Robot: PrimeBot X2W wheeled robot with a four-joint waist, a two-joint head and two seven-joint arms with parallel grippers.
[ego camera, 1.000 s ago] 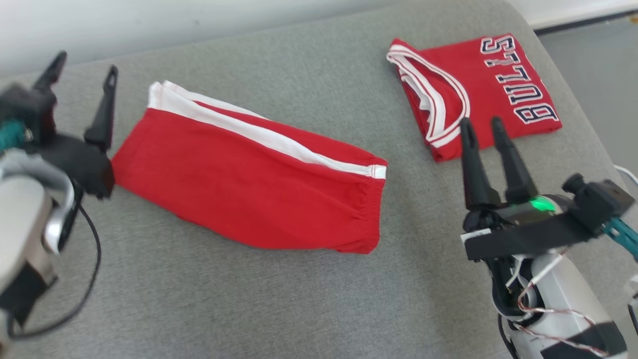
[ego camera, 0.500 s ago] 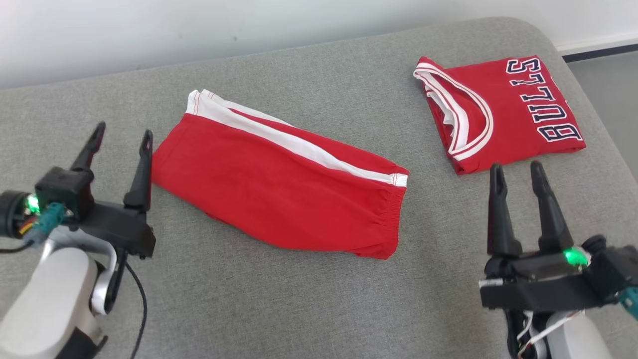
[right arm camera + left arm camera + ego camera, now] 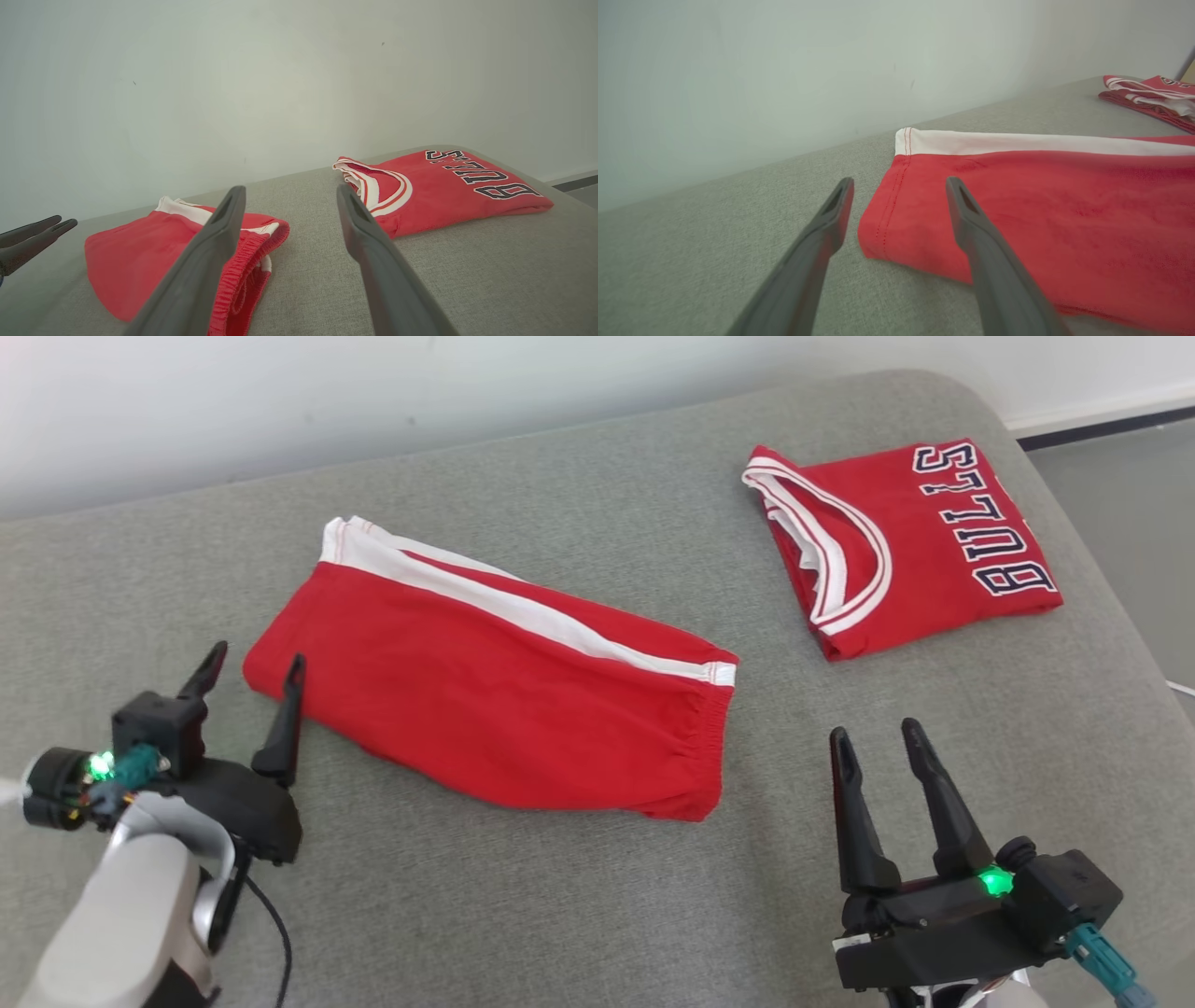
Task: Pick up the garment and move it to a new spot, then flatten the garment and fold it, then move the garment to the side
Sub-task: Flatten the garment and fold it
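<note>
Folded red shorts (image 3: 495,709) lie in the middle of the grey surface (image 3: 560,915). The left claw (image 3: 259,655) stands open and empty just beside their left end. The right claw (image 3: 873,728), open too, is at the near right; a red jersey (image 3: 934,560) lies far right

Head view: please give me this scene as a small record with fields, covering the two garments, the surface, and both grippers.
surface: grey padded surface
middle garment: red shorts, folded flat, white stripe along the far edge, elastic waistband toward the robot's right
far-right garment: red jersey, folded, lettering BULLS, apart from the shorts
left gripper: open, empty, at the shorts' hem corner; contact cannot be told
right gripper: open, empty, over bare surface, beyond the waistband end
</note>
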